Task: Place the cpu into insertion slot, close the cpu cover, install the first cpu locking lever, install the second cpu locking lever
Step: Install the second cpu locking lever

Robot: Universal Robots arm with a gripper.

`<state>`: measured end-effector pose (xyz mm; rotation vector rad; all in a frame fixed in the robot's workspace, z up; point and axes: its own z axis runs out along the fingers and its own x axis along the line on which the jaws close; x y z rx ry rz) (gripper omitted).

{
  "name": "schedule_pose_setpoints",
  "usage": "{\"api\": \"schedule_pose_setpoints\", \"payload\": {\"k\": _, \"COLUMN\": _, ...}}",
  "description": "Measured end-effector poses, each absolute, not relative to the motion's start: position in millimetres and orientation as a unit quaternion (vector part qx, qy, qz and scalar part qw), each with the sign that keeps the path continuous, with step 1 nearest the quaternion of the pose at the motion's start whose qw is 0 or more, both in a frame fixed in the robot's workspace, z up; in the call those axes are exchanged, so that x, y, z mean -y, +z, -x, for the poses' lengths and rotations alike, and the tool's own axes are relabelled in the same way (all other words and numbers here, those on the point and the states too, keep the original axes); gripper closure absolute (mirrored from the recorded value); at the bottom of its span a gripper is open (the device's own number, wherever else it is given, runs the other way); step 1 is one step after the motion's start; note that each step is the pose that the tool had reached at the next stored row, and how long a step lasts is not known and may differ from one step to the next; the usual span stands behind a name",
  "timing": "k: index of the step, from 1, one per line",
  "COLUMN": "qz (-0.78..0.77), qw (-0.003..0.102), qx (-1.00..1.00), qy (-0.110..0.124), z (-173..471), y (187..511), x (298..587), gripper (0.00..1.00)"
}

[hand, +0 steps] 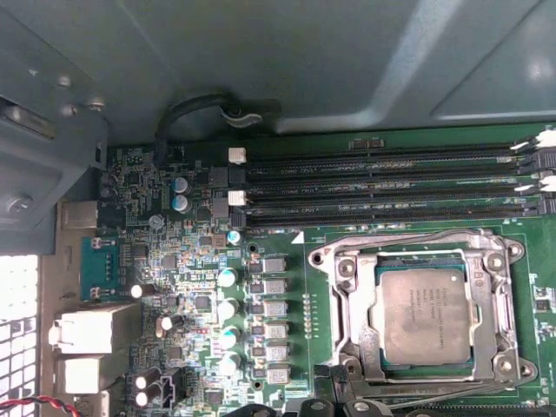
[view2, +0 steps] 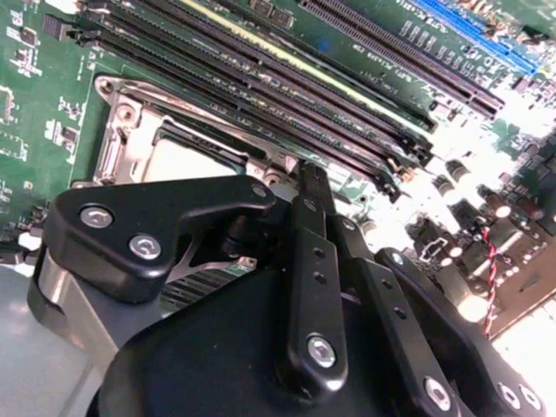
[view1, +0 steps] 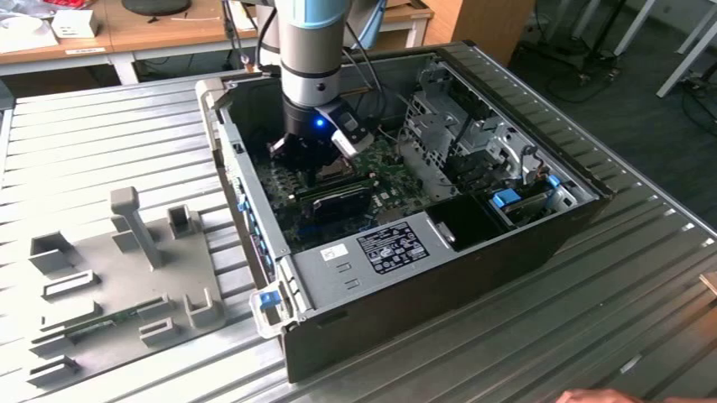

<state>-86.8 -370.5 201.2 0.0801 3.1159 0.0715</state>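
Note:
The cpu (hand: 426, 314), a small square chip with a silvery-tan top, lies flat in the insertion slot (hand: 512, 252) on the green board. The cpu cover (hand: 354, 321), a thin silvery frame, lies down around it, and the chip shows through its window. In the second wrist view the cpu (view2: 187, 161) and cpu cover (view2: 122, 148) sit just beyond my black gripper (view2: 311, 174). The gripper is shut with nothing held, its tip at the socket's edge beside the long black memory slots (view2: 261, 78). In the exterior view my gripper (view1: 305, 164) is low inside the open computer case.
The case walls (view1: 241, 193) and a metal drive cage (view1: 448, 126) close in around the board (view1: 392, 197). Capacitors and port blocks (hand: 91, 330) stand beside the socket. A grey fixture plate (view1: 112, 285) lies on the ribbed table at the exterior view's left. A hand (view1: 594, 396) shows at the bottom edge.

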Motion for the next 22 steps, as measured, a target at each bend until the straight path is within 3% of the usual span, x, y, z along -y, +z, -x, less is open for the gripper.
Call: {"api": "schedule_pose_setpoints", "payload": {"k": 22, "qz": -0.026, "qw": 0.012, "qx": -0.999, "qy": 0.024, "z": 86.8, "y": 232.9, "x": 369.8, "gripper": 0.89}}
